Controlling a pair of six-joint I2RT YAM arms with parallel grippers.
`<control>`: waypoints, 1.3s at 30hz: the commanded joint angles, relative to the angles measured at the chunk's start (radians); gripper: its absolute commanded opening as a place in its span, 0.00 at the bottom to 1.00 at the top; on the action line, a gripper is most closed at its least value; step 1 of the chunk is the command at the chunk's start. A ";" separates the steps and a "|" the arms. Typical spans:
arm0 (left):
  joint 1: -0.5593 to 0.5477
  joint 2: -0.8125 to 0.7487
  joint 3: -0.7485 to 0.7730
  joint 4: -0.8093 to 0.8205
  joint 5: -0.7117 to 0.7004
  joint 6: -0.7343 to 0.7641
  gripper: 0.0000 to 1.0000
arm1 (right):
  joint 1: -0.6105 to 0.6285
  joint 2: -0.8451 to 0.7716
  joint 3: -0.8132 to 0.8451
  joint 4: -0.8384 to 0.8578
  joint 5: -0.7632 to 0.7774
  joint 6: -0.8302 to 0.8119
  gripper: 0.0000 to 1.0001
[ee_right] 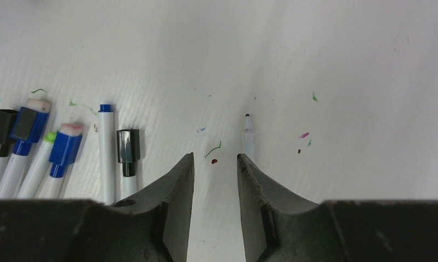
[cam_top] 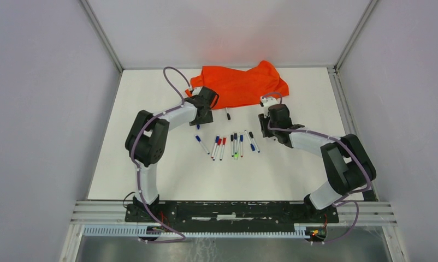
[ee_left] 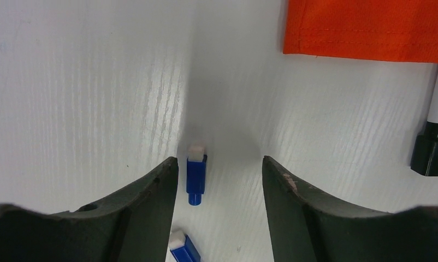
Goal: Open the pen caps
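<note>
A loose blue pen cap (ee_left: 196,174) lies on the white table between my left gripper's (ee_left: 219,164) open fingers, close to the left finger (ee_left: 159,188) and held by neither. A second blue cap (ee_left: 183,248) lies nearer the wrist. My right gripper (ee_right: 215,158) is open and empty over bare table. An uncapped white pen (ee_right: 247,136) lies just past its right finger (ee_right: 249,174). Capped pens lie to its left, with black caps (ee_right: 128,147) and blue caps (ee_right: 65,147). From above, the left gripper (cam_top: 205,112) and right gripper (cam_top: 276,121) flank the row of pens (cam_top: 233,146).
A crumpled orange cloth (cam_top: 238,84) lies at the back of the table, its edge (ee_left: 370,27) close to the left gripper. A black-capped pen (ee_left: 431,136) lies alone beside the cloth. Small ink marks (ee_right: 212,150) dot the table. Grey walls close in both sides.
</note>
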 commanded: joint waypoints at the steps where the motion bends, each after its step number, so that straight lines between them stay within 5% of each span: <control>1: 0.009 -0.036 -0.015 0.035 0.012 0.015 0.64 | 0.039 -0.055 -0.012 0.023 0.032 -0.020 0.40; 33: 0.010 -0.183 -0.113 0.112 0.069 -0.028 0.65 | 0.195 0.010 -0.069 0.002 0.073 0.001 0.39; 39: 0.010 -0.202 -0.111 0.105 0.070 -0.027 0.65 | 0.195 0.034 -0.069 -0.060 0.079 0.002 0.22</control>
